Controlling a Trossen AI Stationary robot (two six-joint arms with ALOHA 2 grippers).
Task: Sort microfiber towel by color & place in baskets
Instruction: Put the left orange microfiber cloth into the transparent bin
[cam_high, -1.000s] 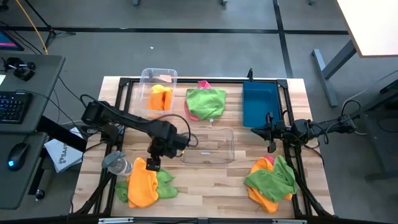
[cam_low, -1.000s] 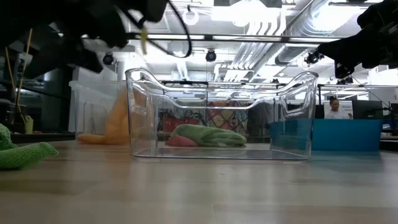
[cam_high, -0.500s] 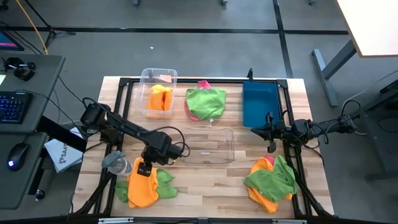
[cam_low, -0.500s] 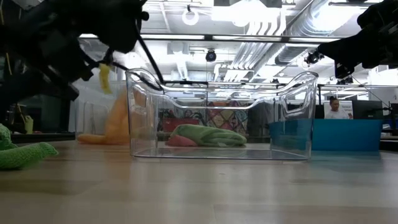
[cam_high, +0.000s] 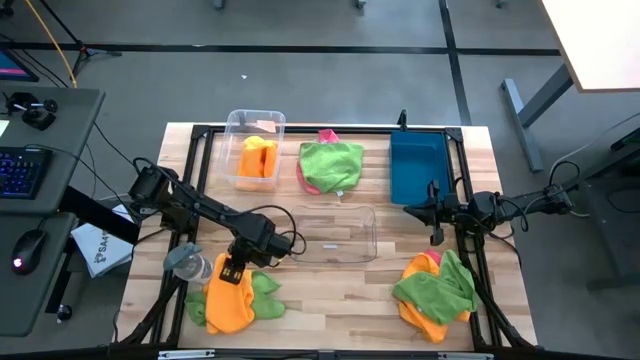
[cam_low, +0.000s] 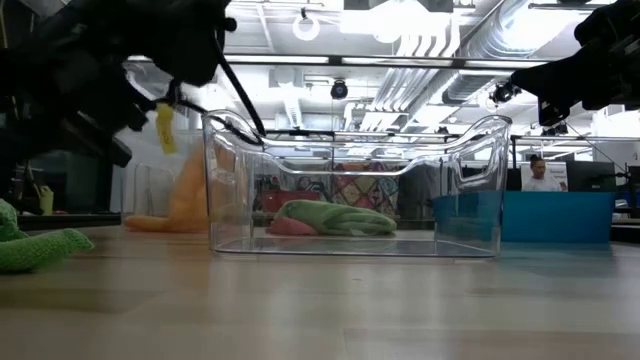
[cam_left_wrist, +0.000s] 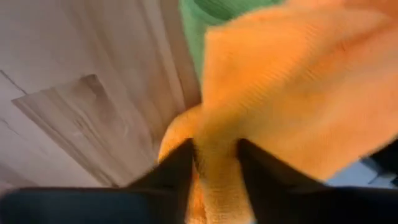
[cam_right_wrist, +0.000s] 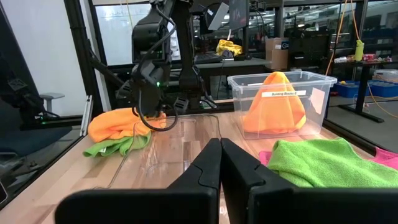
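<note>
An orange towel (cam_high: 226, 300) lies on a lime green one (cam_high: 264, 288) at the near left of the table. My left gripper (cam_high: 232, 272) is down on the orange towel's far edge and shut on it (cam_left_wrist: 217, 168). The far-left clear basket (cam_high: 238, 126) holds an orange towel (cam_high: 257, 158). A second clear basket (cam_high: 338, 236) stands mid-table and a blue one (cam_high: 414, 166) at the far right. A green towel (cam_high: 332, 163) lies over a pink one between them. My right gripper (cam_high: 437, 236) hangs shut near the blue basket, holding nothing. My left gripper pinches a raised fold of the orange towel (cam_left_wrist: 219, 144) between its two fingers (cam_left_wrist: 181, 169). It comes from above, slanting down toward the near left. The rest of the towel lies on the table and on the green towel.
A pile of green, orange and pink towels (cam_high: 436, 286) lies at the near right. A clear plastic bottle (cam_high: 186, 262) lies just left of my left gripper. Black frame rails (cam_high: 300, 129) run along the table's edges. A white printed bag (cam_high: 100, 250) sits off the left edge.
My left gripper has moved a little way down from just above the orange towel onto it, then stayed there. The towels have not moved.
</note>
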